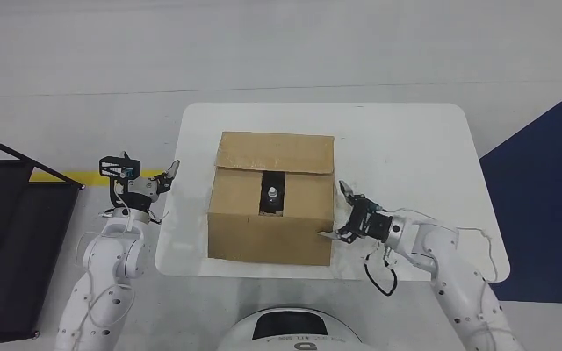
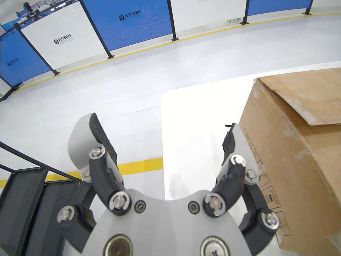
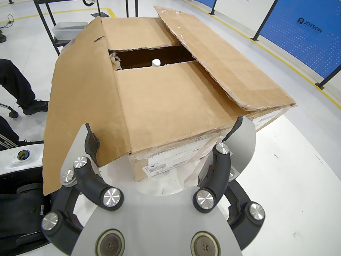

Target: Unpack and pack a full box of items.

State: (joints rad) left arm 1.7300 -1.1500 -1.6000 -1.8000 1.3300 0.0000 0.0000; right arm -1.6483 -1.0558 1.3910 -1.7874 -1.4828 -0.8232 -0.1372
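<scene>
A brown cardboard box (image 1: 272,197) stands on the left half of the white table (image 1: 404,149). Its top flaps are partly folded in, leaving a dark gap where the white cap of a bottle (image 1: 273,193) (image 3: 155,62) shows. My right gripper (image 1: 338,212) (image 3: 165,129) is open at the box's (image 3: 165,102) right side, its fingers level with the near right corner, one close to the hanging near flap (image 3: 77,91). My left gripper (image 1: 156,174) (image 2: 162,126) is open and holds nothing, at the table's (image 2: 191,113) left edge, a short way from the box (image 2: 293,139).
A black metal rack (image 1: 26,246) (image 2: 26,187) stands on the floor left of the table. Yellow floor tape (image 2: 141,163) runs beside it. Blue and white fence panels (image 2: 128,19) ring the area. A dark stand with a grey tray (image 3: 69,29) is beyond the box.
</scene>
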